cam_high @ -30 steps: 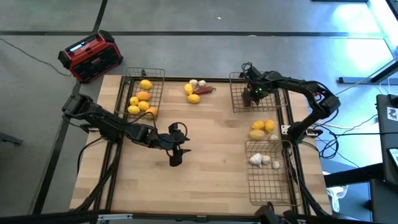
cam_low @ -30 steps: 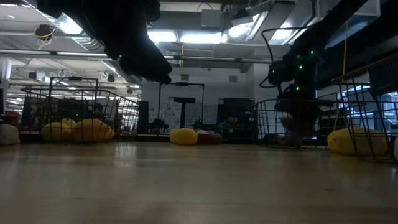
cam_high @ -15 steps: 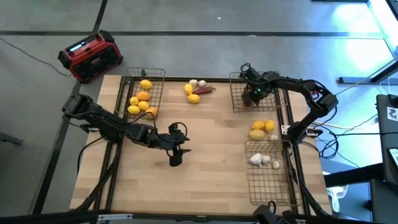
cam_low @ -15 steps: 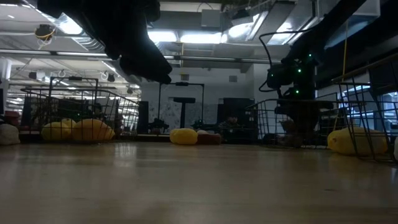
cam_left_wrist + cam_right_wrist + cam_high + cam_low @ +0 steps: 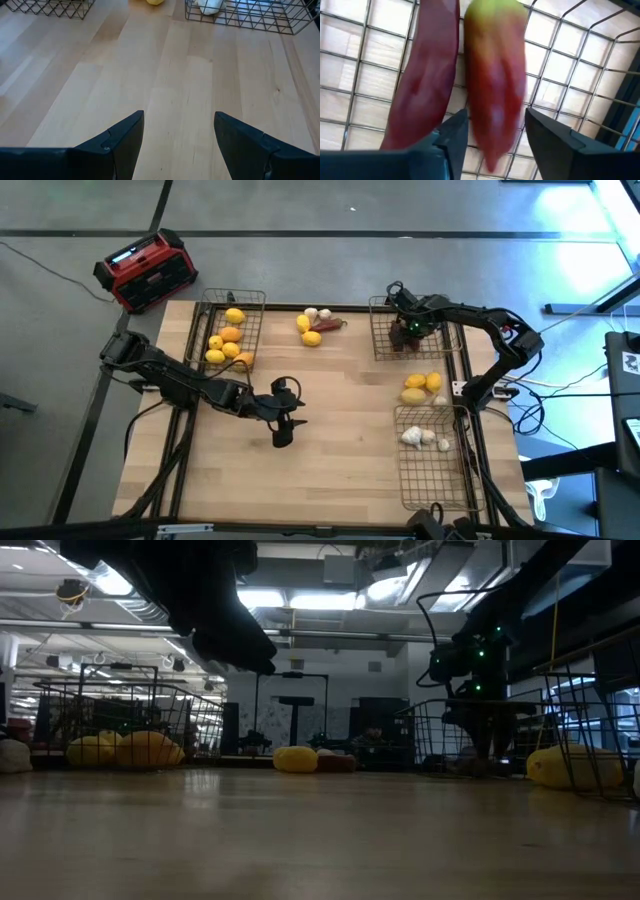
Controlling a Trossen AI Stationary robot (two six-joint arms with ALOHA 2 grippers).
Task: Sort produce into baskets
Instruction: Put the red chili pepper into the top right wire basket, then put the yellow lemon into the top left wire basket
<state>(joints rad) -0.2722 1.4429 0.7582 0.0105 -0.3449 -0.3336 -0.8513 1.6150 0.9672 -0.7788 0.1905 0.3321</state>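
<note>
Noting left claw hanging over mid counter, fingers parted, gripping nothing; idling.

Logging loose lemons lying on the counter between the garlic basket and the far right basket.

Farther off, watching right claw hovering inside the far right basket, fingers parted, a red-green pepper sitting in the gap just beside a dark red piece on the mesh. Judging the pepper loose, though not confirming contact.

Flagging risks:
- Lifting too early: snagging the pepper's tip on a finger, dragging it out over the rim.
- Clipping the wire wall while withdrawing, shifting the basket.
- Rolling lemons when reaching across.
</note>
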